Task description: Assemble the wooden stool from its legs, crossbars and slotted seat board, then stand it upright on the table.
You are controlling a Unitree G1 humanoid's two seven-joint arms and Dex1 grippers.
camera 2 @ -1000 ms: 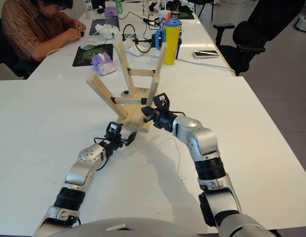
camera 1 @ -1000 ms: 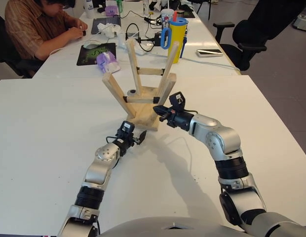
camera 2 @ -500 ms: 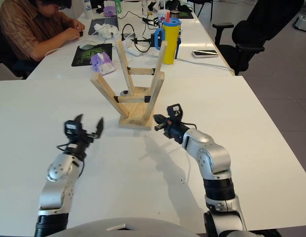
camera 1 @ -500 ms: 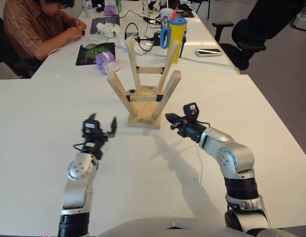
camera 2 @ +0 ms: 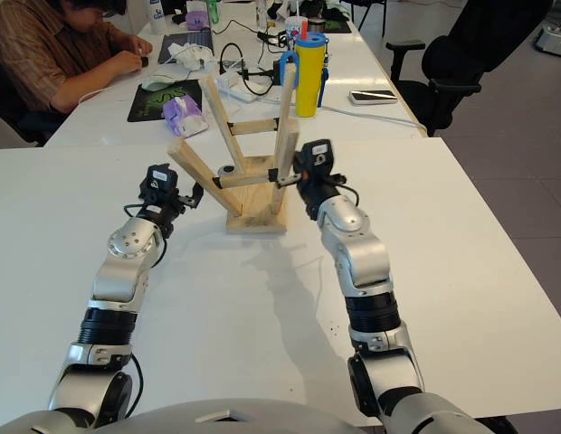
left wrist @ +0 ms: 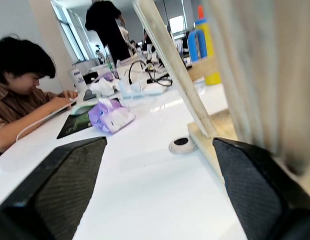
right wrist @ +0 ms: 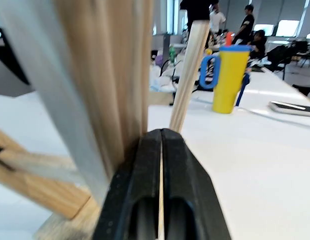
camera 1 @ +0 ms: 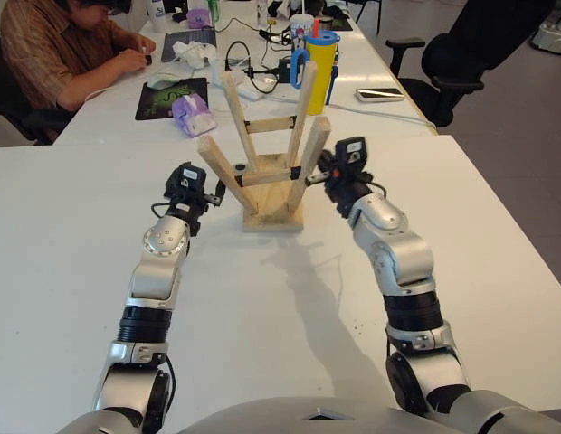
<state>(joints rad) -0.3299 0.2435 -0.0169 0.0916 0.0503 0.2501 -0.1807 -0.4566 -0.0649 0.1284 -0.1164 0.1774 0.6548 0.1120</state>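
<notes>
Pale wooden stool point(camera 1: 267, 177) upside down, left pincer point(camera 1: 208, 193) released beside it, right pincer point(camera 1: 322, 173) clenched, perhaps touching it

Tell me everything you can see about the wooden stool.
The stool is pale bare wood, assembled and upside down. Its seat board lies flat on the white table. Four splayed legs point up, joined by crossbars with dark fittings at the joints. The open left claw is beside one near leg, and the shut right claw sits against the other.
</notes>
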